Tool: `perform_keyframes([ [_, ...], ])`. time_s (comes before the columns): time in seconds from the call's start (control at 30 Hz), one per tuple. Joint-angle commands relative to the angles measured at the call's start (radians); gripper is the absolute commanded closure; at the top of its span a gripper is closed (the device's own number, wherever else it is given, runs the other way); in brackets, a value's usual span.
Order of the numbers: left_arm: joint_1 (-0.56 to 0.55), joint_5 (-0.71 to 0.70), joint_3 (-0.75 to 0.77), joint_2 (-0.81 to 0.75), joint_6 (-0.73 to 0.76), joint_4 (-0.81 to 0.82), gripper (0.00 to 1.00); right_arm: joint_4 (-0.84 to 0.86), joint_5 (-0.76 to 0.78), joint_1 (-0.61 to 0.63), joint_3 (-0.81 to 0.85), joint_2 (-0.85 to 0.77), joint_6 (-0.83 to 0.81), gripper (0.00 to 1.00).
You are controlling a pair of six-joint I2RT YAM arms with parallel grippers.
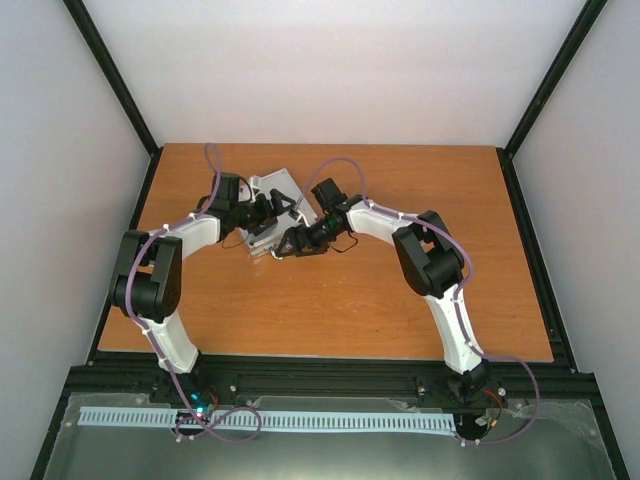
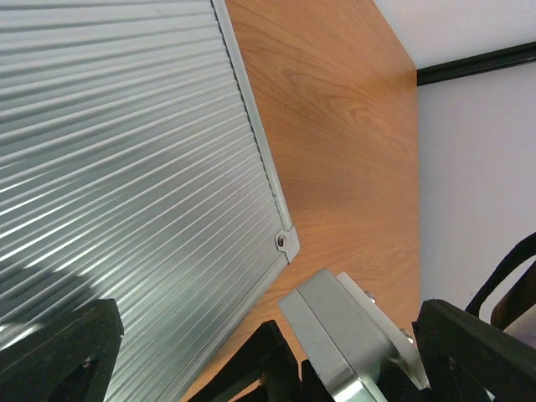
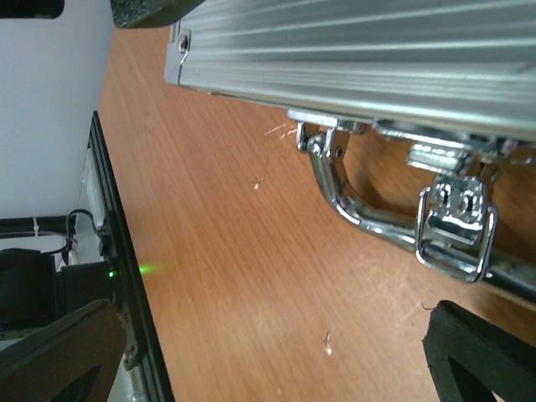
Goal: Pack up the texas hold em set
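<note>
The silver metal case [image 1: 279, 186] of the texas hold em set lies at the back left of the wooden table, between my two grippers. My left gripper [image 1: 267, 214] is open above its top. In the left wrist view the ribbed case [image 2: 126, 167] fills the left, with a riveted corner [image 2: 285, 241]. The smooth silver piece there is the camera on my right wrist. My right gripper [image 1: 284, 244] is open just in front of the case. The right wrist view shows the chrome handle [image 3: 360, 213] and a hanging latch [image 3: 456, 226], with my right gripper [image 3: 268, 352] over bare wood. Cards, chips and dice are hidden.
The wooden table [image 1: 400, 310] runs out to black frame rails [image 1: 530, 240] at its sides, with white walls behind. The black rail [image 3: 126, 276] with a green light sits left of my right gripper. The table's far edge and a black rail [image 2: 477, 63] show beyond the case.
</note>
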Motion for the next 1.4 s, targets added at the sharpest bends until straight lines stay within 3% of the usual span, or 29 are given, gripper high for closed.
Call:
perform_keyframes([
  [0.0,-0.028,-0.042,-0.090,0.066,0.033,-0.278,0.00,0.268,0.058,0.025,-0.046,-0.034,0.104,0.01],
  [0.27,-0.024,-0.064,-0.087,0.034,0.029,-0.294,0.00,0.459,0.166,0.028,-0.170,-0.046,0.270,0.01],
  [0.5,-0.002,-0.061,-0.072,-0.008,0.038,-0.319,0.00,0.630,0.131,0.028,-0.230,-0.074,0.357,0.01],
  [1.07,0.016,-0.055,-0.113,0.006,0.041,-0.290,0.00,0.699,0.205,-0.003,-0.067,-0.146,0.385,0.00],
  [1.37,0.016,-0.052,-0.117,0.027,0.044,-0.278,0.00,0.780,0.156,-0.013,-0.036,-0.159,0.469,0.00],
])
